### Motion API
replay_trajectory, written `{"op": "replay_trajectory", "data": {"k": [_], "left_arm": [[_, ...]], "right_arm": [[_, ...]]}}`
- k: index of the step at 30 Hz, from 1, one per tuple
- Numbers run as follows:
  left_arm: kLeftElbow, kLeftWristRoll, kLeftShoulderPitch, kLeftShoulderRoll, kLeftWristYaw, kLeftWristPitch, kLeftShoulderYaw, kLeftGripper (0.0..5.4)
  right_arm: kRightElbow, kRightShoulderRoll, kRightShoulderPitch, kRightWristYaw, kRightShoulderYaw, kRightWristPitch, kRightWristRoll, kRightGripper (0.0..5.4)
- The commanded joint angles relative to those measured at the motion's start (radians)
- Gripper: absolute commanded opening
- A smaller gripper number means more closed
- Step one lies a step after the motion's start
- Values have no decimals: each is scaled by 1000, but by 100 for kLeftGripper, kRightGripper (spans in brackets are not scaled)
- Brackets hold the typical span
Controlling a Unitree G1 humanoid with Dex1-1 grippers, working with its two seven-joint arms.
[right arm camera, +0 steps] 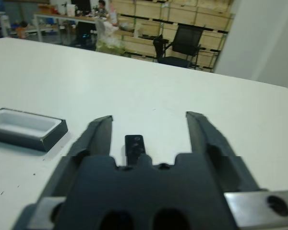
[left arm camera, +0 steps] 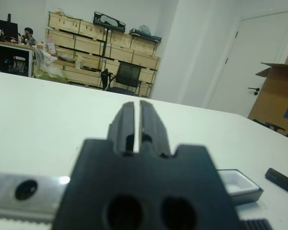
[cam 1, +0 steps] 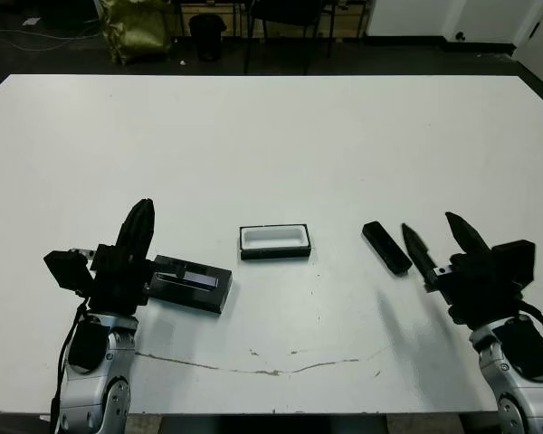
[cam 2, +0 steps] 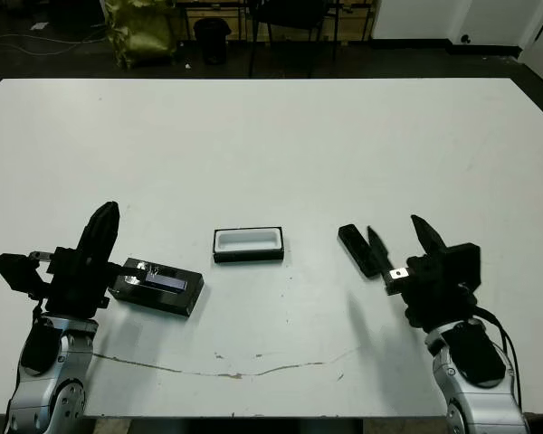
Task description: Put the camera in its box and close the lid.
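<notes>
Right gripper [cam 1: 439, 239] near front edge, fingers spread wide, camera [cam 1: 386, 247] lying flat just ahead of them. Left gripper [cam 1: 139, 220] fingers pressed together, holding nothing; lid [cam 1: 192, 283] just beside it. Box [cam 1: 274, 241] open, white-lined, farther in on white table [cam 1: 271, 136], between lid and camera.
</notes>
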Motion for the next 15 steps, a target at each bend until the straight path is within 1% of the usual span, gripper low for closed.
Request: {"op": "replay_trajectory", "data": {"k": [1, 6, 7, 12, 15], "left_arm": [[15, -3, -3, 2, -4, 16, 1, 0], [14, 4, -2, 1, -3, 12, 2, 0], [14, 3, -3, 2, -4, 12, 2, 0], [14, 1, -5, 1, -5, 12, 1, 0], [30, 11, -9, 2, -11, -12, 2, 0]], "right_arm": [[36, -17, -9, 25, 12, 31, 9, 412], [47, -21, -20, 29, 21, 54, 1, 527], [50, -22, -21, 30, 23, 52, -1, 539], [66, -21, -29, 20, 30, 70, -8, 539], [83, -16, -33, 23, 33, 63, -7, 539]]}}
